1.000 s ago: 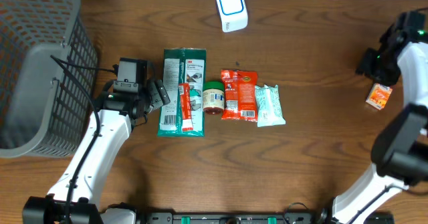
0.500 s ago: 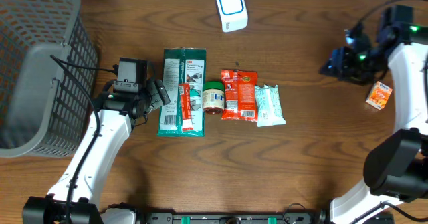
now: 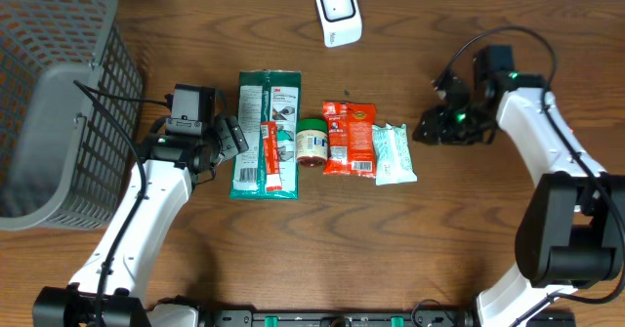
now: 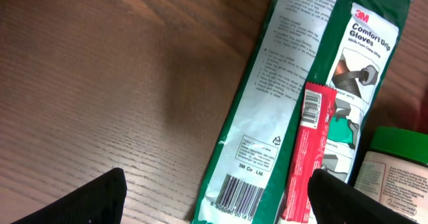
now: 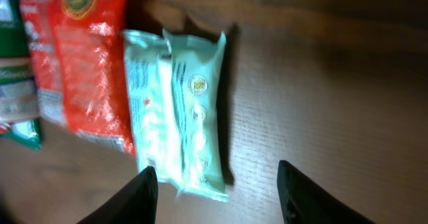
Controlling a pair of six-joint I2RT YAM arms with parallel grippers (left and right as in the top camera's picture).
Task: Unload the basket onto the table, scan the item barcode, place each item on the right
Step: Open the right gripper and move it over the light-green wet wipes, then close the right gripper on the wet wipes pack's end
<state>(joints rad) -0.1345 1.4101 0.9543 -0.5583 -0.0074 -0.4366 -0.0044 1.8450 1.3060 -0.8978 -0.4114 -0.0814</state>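
Note:
Several items lie in a row: a green 3M gloves pack [image 3: 267, 122], a red stick pack [image 3: 270, 157] on top of it, a green-lidded jar [image 3: 312, 142], a red snack bag [image 3: 350, 139] and a pale green wipes pack [image 3: 394, 154]. The white scanner [image 3: 338, 12] stands at the back. My left gripper [image 3: 232, 135] is open beside the gloves pack [image 4: 281, 83], whose barcode [image 4: 231, 200] shows between its fingers. My right gripper [image 3: 430, 132] hovers open just right of the wipes pack [image 5: 177, 110], holding nothing.
A grey mesh basket [image 3: 49, 102] fills the left side of the table. In the left wrist view the red stick pack [image 4: 307, 157] and the jar [image 4: 394, 164] lie close together. The red snack bag [image 5: 77, 57] touches the wipes pack.
My right arm has swung left from the table's right edge to just beside the wipes pack. The left arm and the items have not moved.

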